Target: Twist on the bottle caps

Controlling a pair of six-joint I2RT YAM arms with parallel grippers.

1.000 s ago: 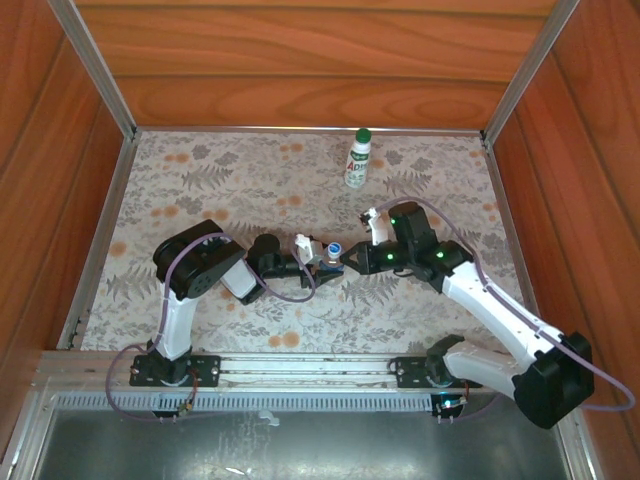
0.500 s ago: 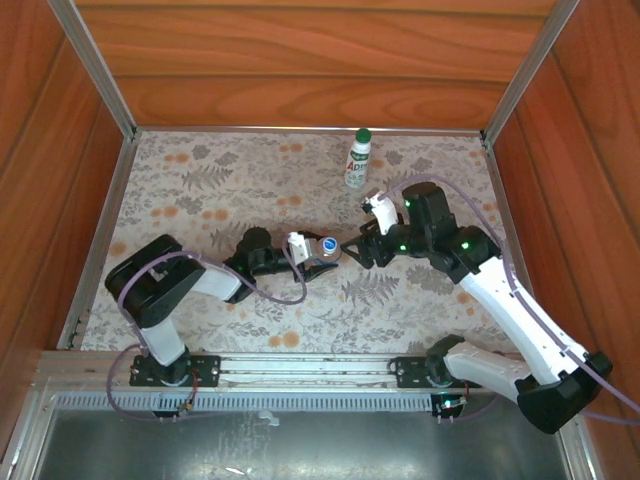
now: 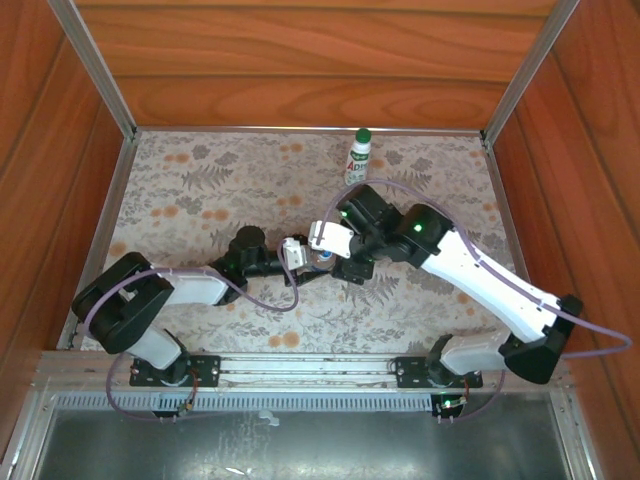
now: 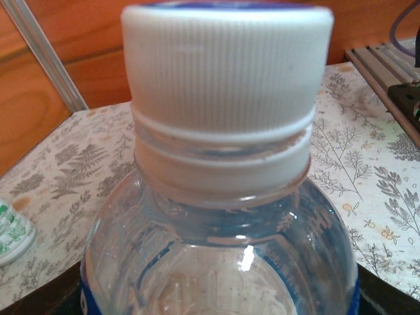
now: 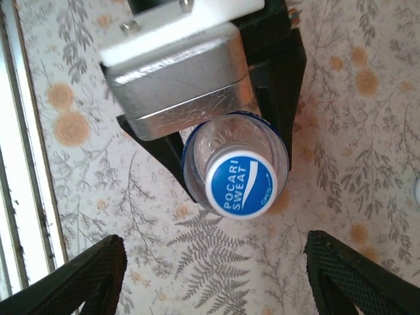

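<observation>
Right gripper (image 5: 220, 279) has let go of the cap and swung from beside the bottle to directly over it; left arm has risen a little.

- Left gripper (image 3: 312, 257): jaws pinching the clear bottle (image 4: 223, 262) by its body, mid-table.
- Blue-topped cap (image 5: 241, 183), white ribbed sides, "POCARI SWEAT" print: seated on the clear bottle's neck.
- Right jaws: spread wide, one either side of the cap, clear of it.
- White bottle (image 3: 357, 165): upright near the back edge, green cap (image 3: 363, 134) on, well apart from both arms.
</observation>
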